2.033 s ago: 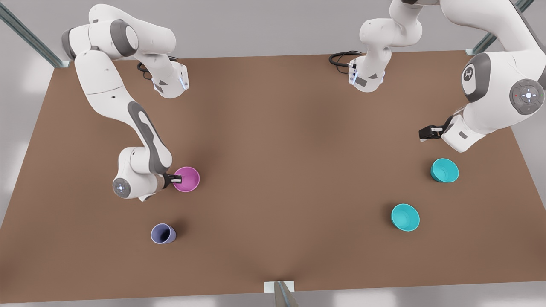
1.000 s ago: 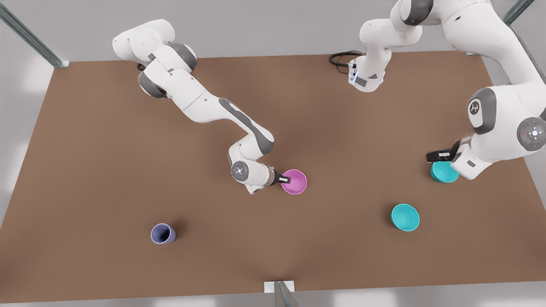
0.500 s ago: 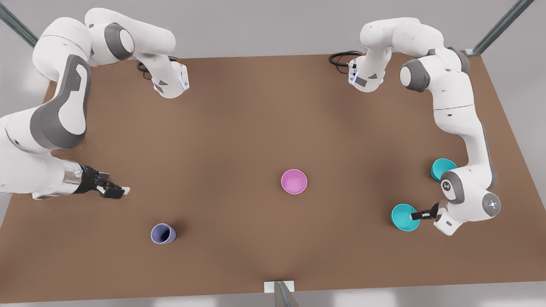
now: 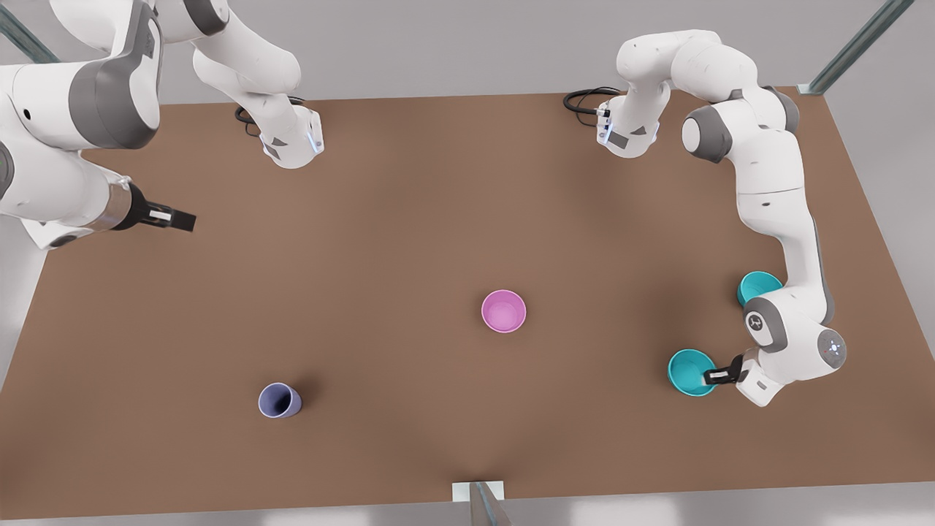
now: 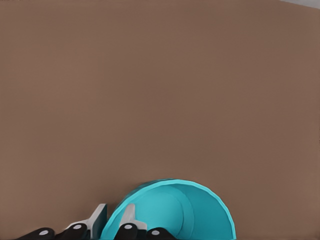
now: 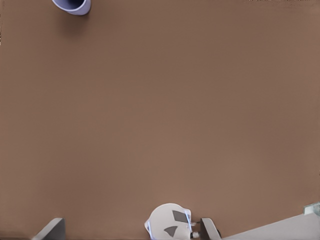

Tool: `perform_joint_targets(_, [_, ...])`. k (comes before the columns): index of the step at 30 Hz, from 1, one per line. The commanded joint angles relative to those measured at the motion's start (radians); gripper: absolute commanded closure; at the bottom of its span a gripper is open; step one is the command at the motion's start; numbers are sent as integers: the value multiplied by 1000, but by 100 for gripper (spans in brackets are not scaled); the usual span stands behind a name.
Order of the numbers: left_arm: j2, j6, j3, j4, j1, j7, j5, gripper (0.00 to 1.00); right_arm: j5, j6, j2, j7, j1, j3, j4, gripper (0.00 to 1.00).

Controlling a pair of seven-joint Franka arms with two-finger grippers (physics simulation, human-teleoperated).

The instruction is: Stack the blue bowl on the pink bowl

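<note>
Turquoise blue bowl [image 4: 689, 372], lower right, is clamped at its rim by your left pincer [image 4: 716, 376]; carry to mid-frame pink bowl [image 4: 503, 310] remains. Right pincer [image 4: 177, 219] waits upper left, fingers apart.

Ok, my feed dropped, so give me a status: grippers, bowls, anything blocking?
Left gripper shut on the blue bowl rim, bowl on the table. Right gripper waiting at the front view's left. Pink bowl mid-table, path between them open.
</note>
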Motion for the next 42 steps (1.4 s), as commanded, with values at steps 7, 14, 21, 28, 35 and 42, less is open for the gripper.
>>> perform_joint_targets(7, [-50, -79, 8, -1, -32, -29, 4, 79, -2, -13, 6, -293, -1, 0, 1, 0])
perform_joint_targets(14, [-186, -207, -107, -36, -205, -622, -11, 79, -2, -15, 6, -293, -4, 0, 1, 0])
perform_joint_targets(21, [-200, -203, -176, -44, -432, -854, 52, 79, -1, -15, 6, -293, -2, -1, -1, 0])
perform_joint_targets(28, [-215, -102, -176, -131, -481, -908, 62, 79, -1, -15, 7, -293, -2, -3, -1, 0])
perform_joint_targets(35, [-274, -42, -180, -265, -506, -912, 53, 79, -1, -15, 15, -293, -2, -3, 1, 0])
perform_joint_targets(42, [-301, -39, -180, -309, -526, -925, 53, 79, -1, -16, 17, -293, -2, -4, -1, 0])
